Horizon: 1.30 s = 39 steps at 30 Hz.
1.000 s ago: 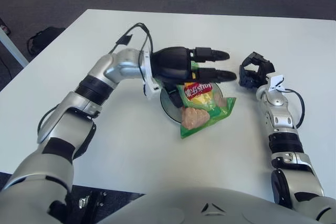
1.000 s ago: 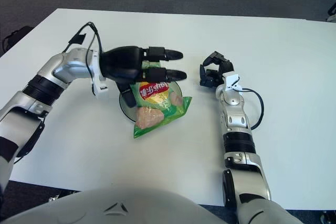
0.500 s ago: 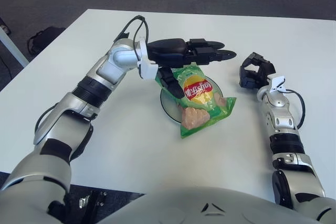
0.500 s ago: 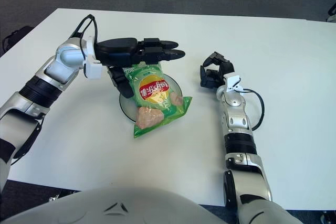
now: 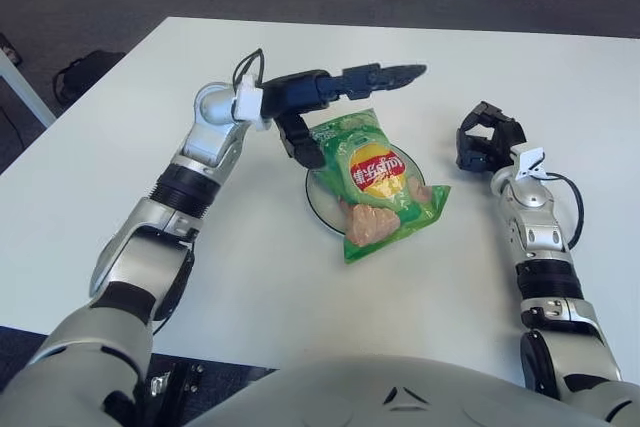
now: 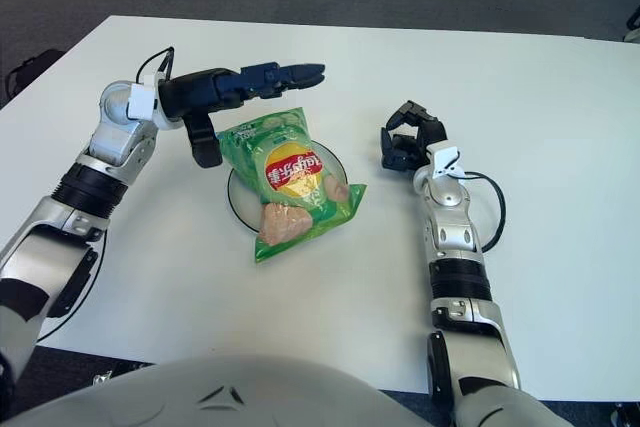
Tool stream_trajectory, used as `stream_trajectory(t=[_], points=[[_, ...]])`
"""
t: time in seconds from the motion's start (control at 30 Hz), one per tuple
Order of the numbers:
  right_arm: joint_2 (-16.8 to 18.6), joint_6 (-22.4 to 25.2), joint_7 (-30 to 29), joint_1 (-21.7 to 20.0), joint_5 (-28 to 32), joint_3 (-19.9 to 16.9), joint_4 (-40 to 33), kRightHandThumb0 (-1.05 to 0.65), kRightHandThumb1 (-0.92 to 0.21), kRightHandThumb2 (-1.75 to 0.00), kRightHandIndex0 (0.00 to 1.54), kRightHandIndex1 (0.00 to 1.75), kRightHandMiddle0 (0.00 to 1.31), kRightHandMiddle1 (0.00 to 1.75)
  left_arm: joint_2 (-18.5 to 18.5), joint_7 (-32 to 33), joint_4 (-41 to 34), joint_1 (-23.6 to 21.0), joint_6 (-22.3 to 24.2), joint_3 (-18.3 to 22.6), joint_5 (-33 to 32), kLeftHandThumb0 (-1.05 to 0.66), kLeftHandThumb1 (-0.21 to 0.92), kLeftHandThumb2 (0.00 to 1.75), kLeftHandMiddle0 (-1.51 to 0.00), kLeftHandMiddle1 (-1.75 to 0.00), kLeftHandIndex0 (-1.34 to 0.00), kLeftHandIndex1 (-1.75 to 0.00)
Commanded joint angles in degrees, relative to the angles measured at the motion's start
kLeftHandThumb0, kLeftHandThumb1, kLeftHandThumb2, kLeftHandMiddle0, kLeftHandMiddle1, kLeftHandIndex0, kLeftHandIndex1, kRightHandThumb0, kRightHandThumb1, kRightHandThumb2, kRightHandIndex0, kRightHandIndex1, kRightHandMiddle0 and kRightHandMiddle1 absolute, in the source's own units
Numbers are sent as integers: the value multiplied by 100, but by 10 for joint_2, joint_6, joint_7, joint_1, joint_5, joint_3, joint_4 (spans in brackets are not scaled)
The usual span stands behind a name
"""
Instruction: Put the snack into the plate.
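Lying on plate (image 5: 318, 200), snack (image 5: 375, 182), left hand (image 5: 320, 97) open above

Glossy, crinkled plastic snack bag (image 5: 378, 183) on a smooth, shiny plate (image 5: 318, 197); matt white desk (image 5: 120, 167); matt black left hand (image 5: 335, 92), brushed silver metal arm (image 5: 205, 152).

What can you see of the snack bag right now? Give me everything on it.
The snack bag is a glossy green crinkled packet with a red and yellow label and a picture of pale chips near its lower end. It looks sealed and puffed. It lies flat across the plate, its lower end and right corner overhanging onto the white table. The left hand hovers just above its top edge, fingers spread, not gripping it. The right hand rests apart on the table.
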Motion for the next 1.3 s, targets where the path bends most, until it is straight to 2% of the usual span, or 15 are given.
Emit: stream_trajectory(t=[0.0, 0.07, 0.13, 0.2, 0.33, 0.37, 0.43, 0.57, 0.63, 0.93, 1.03, 1.17, 1.27], points=[[11, 40, 7, 38, -7, 13, 22, -47, -35, -128, 129, 175, 59, 175, -5, 0, 13, 7, 20, 35, -1, -92, 83, 34, -6, -9, 0, 0], [11, 41, 6, 38, -7, 13, 21, -47, -35, -128, 129, 175, 59, 175, -10, -2, 14, 9, 28, 45, 2, -91, 82, 38, -6, -10, 0, -1], [11, 42, 7, 39, -7, 13, 19, -47, -35, -128, 129, 175, 59, 175, 9, -20, 36, 54, 41, 76, -17, -90, 78, 44, -7, -12, 0, -3], [11, 44, 7, 39, -7, 13, 17, -47, -35, -128, 129, 175, 59, 175, 17, -29, 48, 77, 49, 96, -23, -89, 77, 48, -7, -12, 0, -7], [9, 45, 9, 39, -6, 13, 18, -47, -35, -128, 129, 175, 59, 175, 10, -28, 99, 71, 65, 120, -10, -90, 76, 51, -6, -12, 0, -9], [9, 44, 10, 39, -4, 12, 19, -47, -35, -128, 129, 175, 59, 175, 8, -15, 107, 89, 66, 135, -12, -90, 76, 52, -5, -12, 0, -9], [9, 43, 12, 38, -2, 10, 22, -47, -35, -128, 129, 175, 59, 175, 1, 11, 108, 125, 72, 164, -21, -97, 82, 47, -3, -12, 0, -4], [8, 42, 11, 37, -3, 9, 24, -47, -35, -128, 129, 175, 59, 175, -17, 22, 109, 149, 127, 197, -51, -102, 88, 42, -1, -11, 0, -1], [10, 41, 10, 37, -5, 9, 23, -47, -35, -128, 129, 175, 59, 175, -19, 33, 105, 169, 140, 212, -53, -104, 90, 42, -2, -12, 0, 0], [8, 47, 9, 37, -9, 11, 16, -47, -35, -128, 129, 175, 59, 175, -29, 51, 129, 215, 206, 281, -78, -105, 92, 48, -2, -12, 0, 0], [6, 46, 9, 36, -11, 12, 18, -47, -35, -128, 129, 175, 59, 175, -31, 63, 135, 226, 214, 300, -77, -104, 92, 45, -3, -13, 0, 0], [4, 50, 8, 36, -15, 14, 18, -47, -35, -128, 129, 175, 59, 175, -44, 120, 125, 239, 202, 312, -51, -98, 90, 40, -5, -16, 0, 0], [3, 51, 8, 36, -15, 15, 18, -47, -34, -128, 129, 175, 59, 175, -58, 152, 109, 253, 194, 315, -35, -94, 89, 38, -4, -27, 0, 0]])
